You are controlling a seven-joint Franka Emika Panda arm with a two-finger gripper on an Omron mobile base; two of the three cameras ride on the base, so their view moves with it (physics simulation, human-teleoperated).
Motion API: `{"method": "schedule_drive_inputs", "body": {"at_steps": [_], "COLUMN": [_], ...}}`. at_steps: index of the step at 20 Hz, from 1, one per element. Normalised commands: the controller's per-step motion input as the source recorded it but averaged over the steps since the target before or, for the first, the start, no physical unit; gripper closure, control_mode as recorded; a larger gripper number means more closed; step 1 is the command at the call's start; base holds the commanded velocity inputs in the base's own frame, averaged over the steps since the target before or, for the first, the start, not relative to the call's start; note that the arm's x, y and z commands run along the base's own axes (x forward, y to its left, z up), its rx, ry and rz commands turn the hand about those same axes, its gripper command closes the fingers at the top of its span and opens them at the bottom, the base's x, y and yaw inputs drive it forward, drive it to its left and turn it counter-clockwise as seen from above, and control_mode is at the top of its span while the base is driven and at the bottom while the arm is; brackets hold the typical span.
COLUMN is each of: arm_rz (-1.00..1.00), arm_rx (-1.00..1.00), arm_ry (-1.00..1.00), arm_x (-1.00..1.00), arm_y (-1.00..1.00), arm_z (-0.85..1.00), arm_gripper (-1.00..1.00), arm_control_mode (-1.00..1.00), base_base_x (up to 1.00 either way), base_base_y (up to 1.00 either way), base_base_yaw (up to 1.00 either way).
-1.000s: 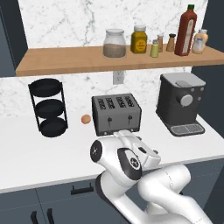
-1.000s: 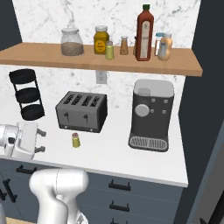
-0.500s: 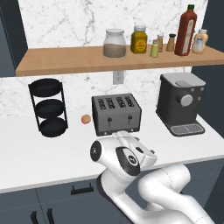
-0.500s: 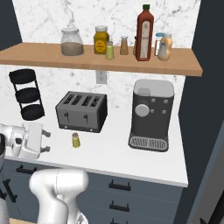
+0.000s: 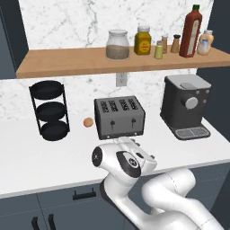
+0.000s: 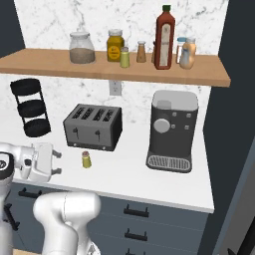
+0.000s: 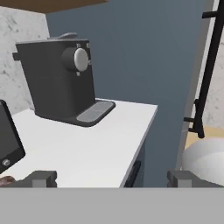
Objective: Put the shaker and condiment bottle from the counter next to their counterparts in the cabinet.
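The small yellow-green shaker (image 6: 86,159) stands on the white counter in front of the toaster. My gripper (image 6: 58,163) hovers open just left of it, over the counter's front edge, holding nothing. Its fingertips (image 7: 41,178) stand wide apart, and the gripper (image 7: 113,178) looks along the counter. The tall red condiment bottle (image 5: 191,31) (image 6: 165,37) stands upright on the wooden cabinet shelf (image 5: 67,60) (image 6: 45,62). Near it are the counterparts: a yellow-green shaker (image 5: 158,50) (image 6: 124,57), brown shakers (image 5: 175,44) (image 6: 142,52) and pale-capped bottles (image 6: 187,52).
A toaster (image 5: 119,117) (image 6: 93,126) sits mid-counter and a coffee machine (image 5: 184,105) (image 6: 172,129) (image 7: 57,83) to its right. A black three-tier rack (image 5: 49,110) (image 6: 31,107) stands left, with a small orange ball (image 5: 88,122) beside the toaster. A glass jar (image 5: 117,45) and an amber jar (image 5: 143,40) share the shelf.
My hand has swung a little to the right, closer to the shaker on the counter. Its jaws have stayed open, and nothing else has moved.
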Motion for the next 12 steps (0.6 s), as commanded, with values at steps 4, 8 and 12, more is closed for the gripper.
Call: {"method": "schedule_drive_inputs", "body": {"at_steps": [4, 8, 12], "arm_rz": [0.00, 0.00, 0.00], "arm_rx": [0.00, 0.00, 0.00], "arm_ry": [0.00, 0.00, 0.02], "arm_x": [0.26, 0.19, 0.08], "arm_y": [0.00, 0.07, 0.15], "arm_z": [-0.21, -0.10, -0.06], "arm_gripper": [-1.00, -1.00, -1.00], "arm_control_mode": [-1.00, -1.00, -1.00], "base_base_x": [0.00, 0.00, 0.00], "base_base_y": [0.00, 0.00, 0.00], "base_base_yaw": [0.00, 0.00, 0.00]}}
